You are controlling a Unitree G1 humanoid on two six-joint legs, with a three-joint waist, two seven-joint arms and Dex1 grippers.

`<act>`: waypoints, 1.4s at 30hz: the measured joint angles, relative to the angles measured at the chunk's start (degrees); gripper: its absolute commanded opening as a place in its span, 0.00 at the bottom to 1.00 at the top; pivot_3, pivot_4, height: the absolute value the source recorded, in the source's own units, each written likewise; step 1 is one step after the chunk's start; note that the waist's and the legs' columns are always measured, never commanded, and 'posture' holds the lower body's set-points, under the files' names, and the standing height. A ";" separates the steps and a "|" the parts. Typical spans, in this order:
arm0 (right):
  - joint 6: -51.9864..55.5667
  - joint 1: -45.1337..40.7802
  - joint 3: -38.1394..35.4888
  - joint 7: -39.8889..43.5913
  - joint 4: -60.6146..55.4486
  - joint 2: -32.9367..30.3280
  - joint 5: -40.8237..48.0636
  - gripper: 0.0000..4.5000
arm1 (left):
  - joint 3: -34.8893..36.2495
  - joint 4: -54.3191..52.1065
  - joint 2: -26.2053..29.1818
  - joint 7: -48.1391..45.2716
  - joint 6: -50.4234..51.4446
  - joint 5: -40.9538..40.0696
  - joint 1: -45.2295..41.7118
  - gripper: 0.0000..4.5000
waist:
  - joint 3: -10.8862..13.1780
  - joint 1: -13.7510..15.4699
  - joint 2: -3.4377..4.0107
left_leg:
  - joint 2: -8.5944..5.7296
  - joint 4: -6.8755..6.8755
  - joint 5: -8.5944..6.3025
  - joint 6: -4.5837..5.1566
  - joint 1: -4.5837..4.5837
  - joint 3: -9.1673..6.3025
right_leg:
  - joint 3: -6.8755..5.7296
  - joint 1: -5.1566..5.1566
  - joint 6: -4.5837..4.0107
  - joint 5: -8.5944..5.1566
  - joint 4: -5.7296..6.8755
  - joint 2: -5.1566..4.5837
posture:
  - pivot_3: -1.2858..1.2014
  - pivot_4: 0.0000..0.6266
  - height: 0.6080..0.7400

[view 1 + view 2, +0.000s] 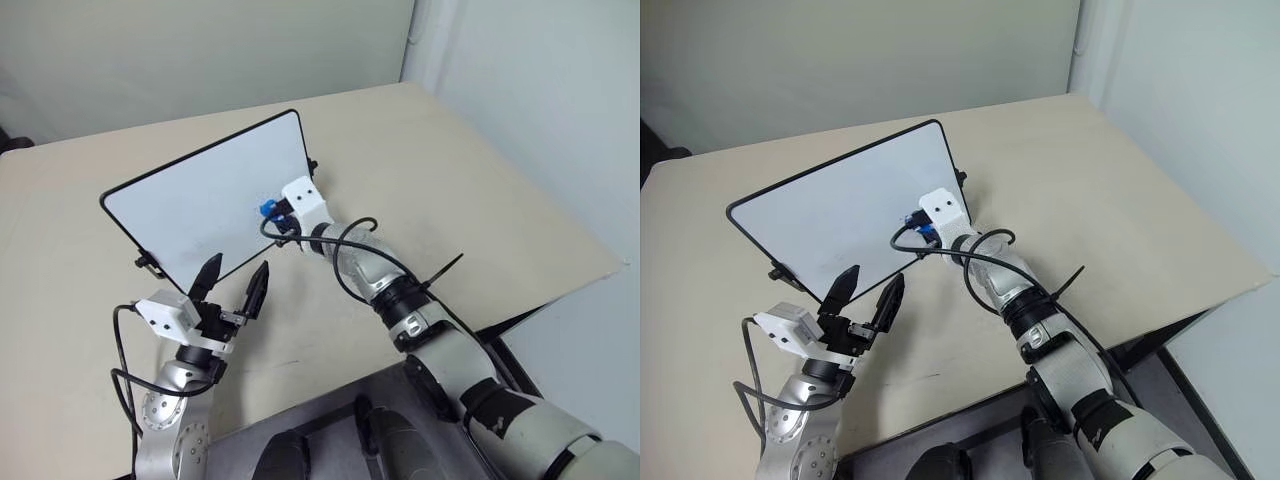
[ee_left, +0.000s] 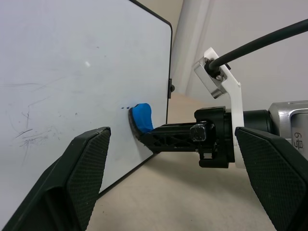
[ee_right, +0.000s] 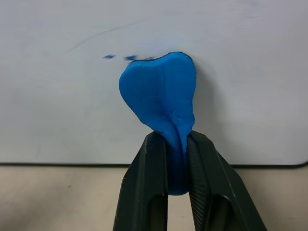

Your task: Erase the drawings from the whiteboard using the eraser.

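The right gripper (image 3: 177, 159), clamped on the eraser (image 3: 161, 94), presses it against the whiteboard (image 1: 200, 205) mid-frame, leftover drawings (image 3: 118, 57) just upper-left of it; left gripper (image 1: 233, 283) hangs spread apart.

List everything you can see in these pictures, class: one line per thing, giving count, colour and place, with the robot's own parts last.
Table: one, beige, under everything, against pale walls.
Whiteboard: one, white with a thin black frame, propped up and leaning back on the table, in front of both arms.
Eraser: one, bright blue, pinched in the right gripper and pressed against the board's face, near its lower right part.
Drawings: a few small blue marks, on the board right beside the eraser's edge.
Left gripper: one, black fingers, open, held before the board's lower edge, holding nothing.
Right gripper: one, black fingers, shut on the eraser, at the board.
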 measured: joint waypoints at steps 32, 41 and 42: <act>2.88 0.12 -1.76 3.98 -4.86 0.01 3.91 0.05 | -0.39 0.00 -0.06 -0.04 -0.02 0.06 -0.41 1.00 | -0.02 0.07 -0.06 | 0.38 0.01 -0.09 -0.18 -0.01 0.16 | -0.14 -0.03 -0.18 -0.02 -0.06 0.20 | 0.52 0.24 1.00; 2.90 0.17 0.15 5.55 -5.87 0.04 3.60 0.05 | -0.37 0.01 -0.04 -0.15 -0.02 0.00 -0.49 1.00 | -0.02 -0.06 -0.05 | 0.44 0.01 -0.09 -0.19 -0.02 0.17 | -0.13 -0.08 -0.22 0.01 -0.05 0.28 | 0.52 0.24 1.00; 3.11 0.19 1.12 6.24 -6.26 0.04 3.34 0.05 | -0.37 0.01 -0.04 -0.16 -0.02 0.01 -0.54 1.00 | -0.02 -0.15 -0.06 | 0.45 0.00 -0.09 -0.20 -0.01 0.17 | -0.13 -0.08 -0.22 0.01 -0.05 0.29 | 0.52 0.24 1.00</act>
